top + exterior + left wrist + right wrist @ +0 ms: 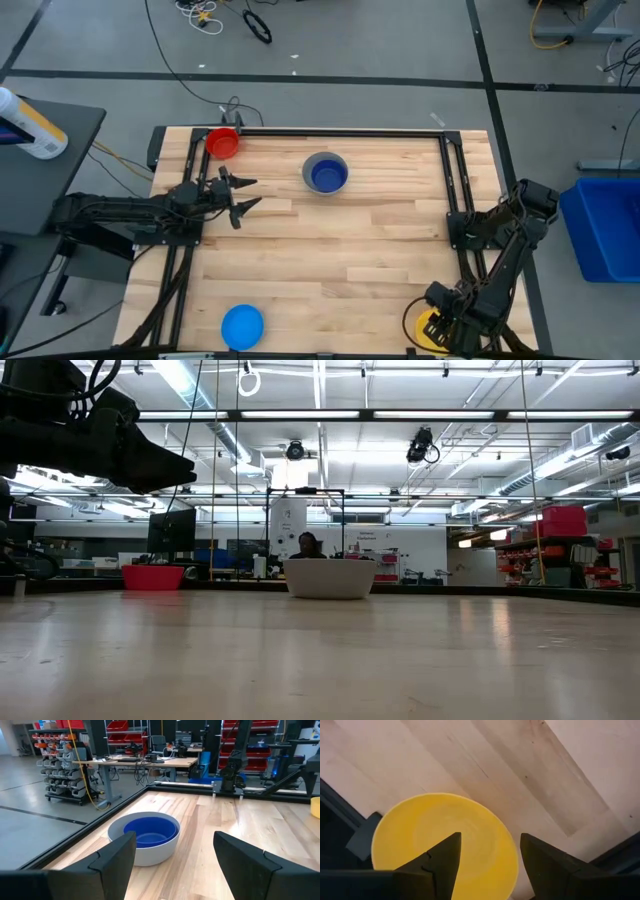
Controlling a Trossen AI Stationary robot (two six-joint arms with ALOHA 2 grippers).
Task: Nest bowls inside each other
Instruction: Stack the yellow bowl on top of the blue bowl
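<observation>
Bowls scattered: dark blue bowl [327, 176] nested in grey bowl [325, 160], mid-table. Left gripper [243, 196] spread, empty, facing them. Right gripper [490, 857] parted above yellow bowl [440, 837], near corner.

Grey concrete floor [350, 40] with dark tape lines and loose cables [215, 15] at upper frame. Blue bin [605, 225] at right edge. Ceiling strip lights [320, 415]; red storage shelving [122, 730] beyond desks [135, 762].
</observation>
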